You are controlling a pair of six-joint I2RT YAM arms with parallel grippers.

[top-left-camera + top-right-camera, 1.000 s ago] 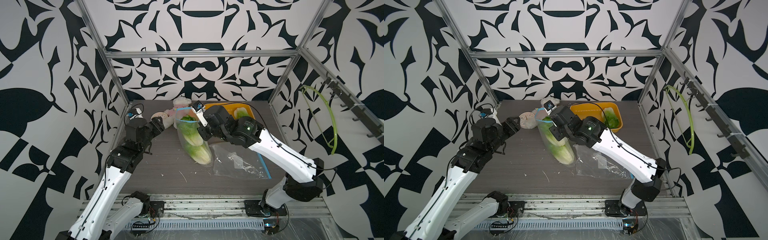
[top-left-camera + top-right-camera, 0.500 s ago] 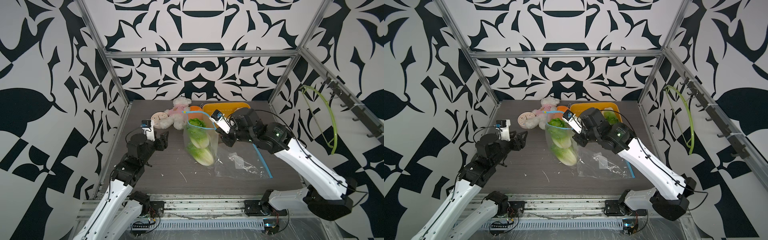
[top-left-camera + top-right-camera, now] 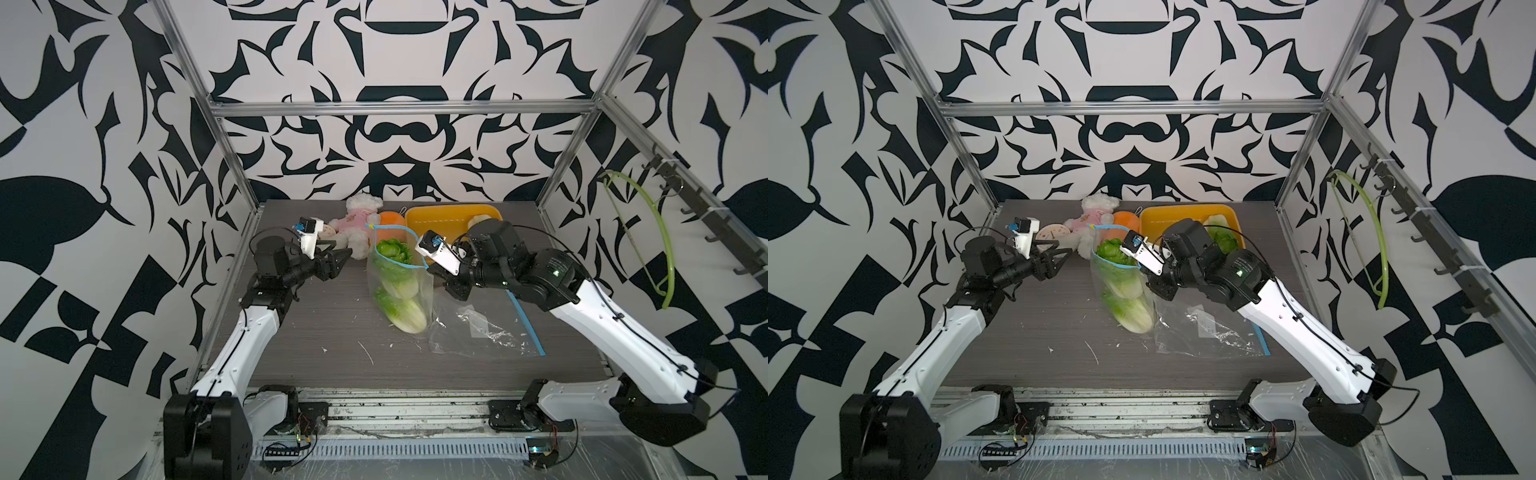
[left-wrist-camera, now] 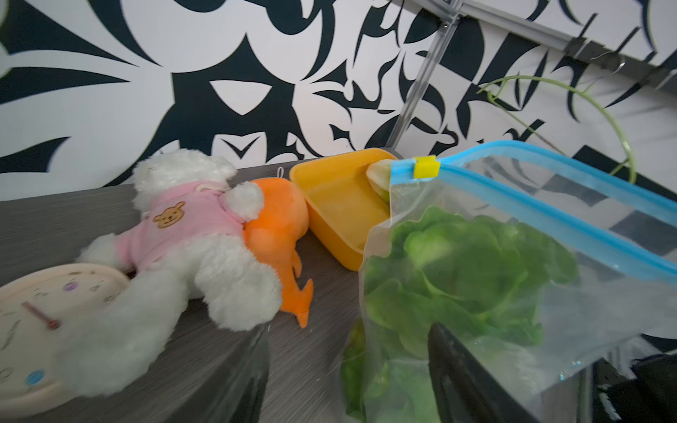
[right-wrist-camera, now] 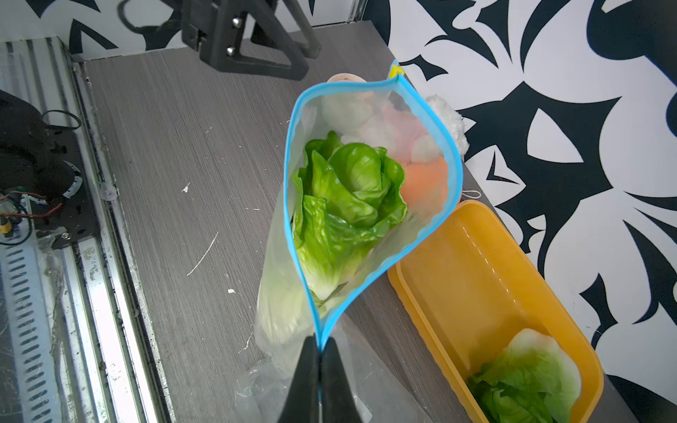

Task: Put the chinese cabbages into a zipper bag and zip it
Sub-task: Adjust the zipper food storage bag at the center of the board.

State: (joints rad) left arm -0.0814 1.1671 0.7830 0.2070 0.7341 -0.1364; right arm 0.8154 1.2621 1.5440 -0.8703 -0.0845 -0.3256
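Observation:
A clear zipper bag (image 3: pixel 399 286) with a blue zip rim hangs upright mid-table, mouth open. Two chinese cabbages sit stacked inside it, one high (image 3: pixel 392 249) and one low (image 3: pixel 405 313). My right gripper (image 5: pixel 320 370) is shut on the near end of the blue rim, seen too in a top view as the right gripper (image 3: pixel 430 270). A yellow slider (image 4: pixel 426 167) sits at the rim's far end. A third cabbage (image 5: pixel 527 377) lies in the yellow tray (image 3: pixel 453 216). My left gripper (image 3: pixel 345 253) is open, just left of the bag, holding nothing.
A white plush bear (image 3: pixel 357 220), an orange plush (image 3: pixel 388 218) and a toy clock (image 3: pixel 1052 232) lie at the back left. A second, flat clear bag (image 3: pixel 478 328) lies under my right arm. A green hoop (image 3: pixel 648 232) hangs on the right wall.
My right arm swung back to the right, bringing the bag from a tilt to upright. The left gripper came down toward the bag's left side.

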